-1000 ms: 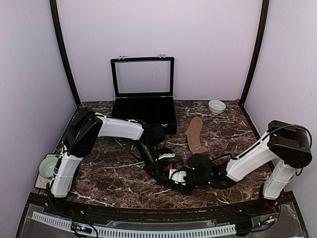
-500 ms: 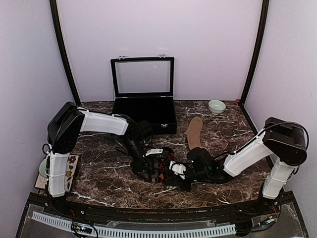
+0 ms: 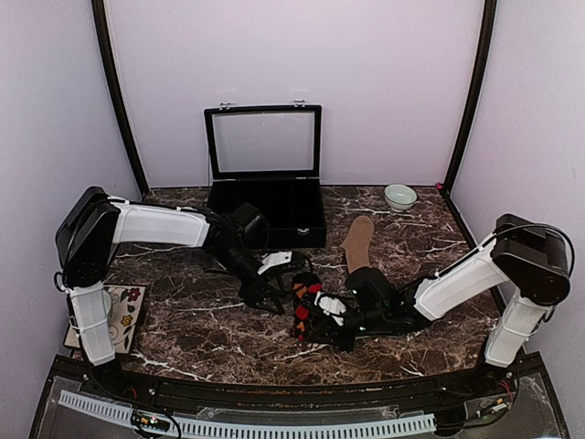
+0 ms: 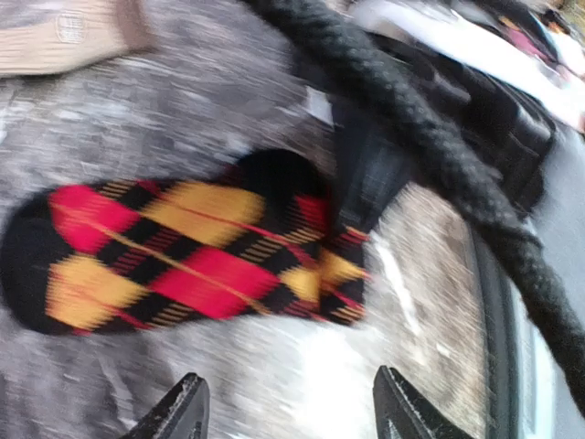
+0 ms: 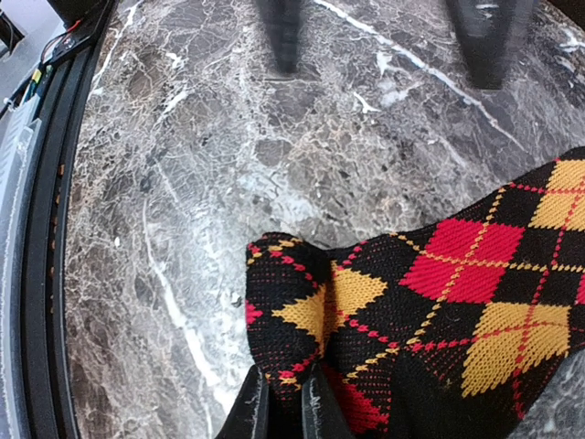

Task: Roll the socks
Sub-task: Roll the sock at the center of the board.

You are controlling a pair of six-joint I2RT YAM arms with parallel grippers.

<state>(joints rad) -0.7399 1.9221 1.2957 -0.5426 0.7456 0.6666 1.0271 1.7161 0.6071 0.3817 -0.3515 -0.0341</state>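
Argyle sock (image 5: pixel 439 293) lies on the marble table (image 3: pixel 201 338) at front centre, between the two grippers. Its near end is bunched into a small fold, and the rest lies flat, not yet rolled. Right gripper (image 5: pixel 285 407) has its jaws nearly closed, pinching that folded end. Left gripper (image 4: pixel 288 412) has its jaws well apart and holds nothing; it hovers just beside the sock's long edge without touching it. Tan sock (image 3: pixel 359 240) lies flat farther back, right of the open case (image 3: pixel 265 197), apart from the argyle one and untouched. Handling, as a judgement: both socks look light, limp knit with no stiffness, so a pinch lifts only the local fabric and the rest drags. The table looks smooth, so a sock will likely slide rather than roll unless its far end is pinned. Best hold is the end edge, both layers together and pinched deep, since a shallow bite may slip off. A loose roll will probably spring open when released. Neither sock is fragile.
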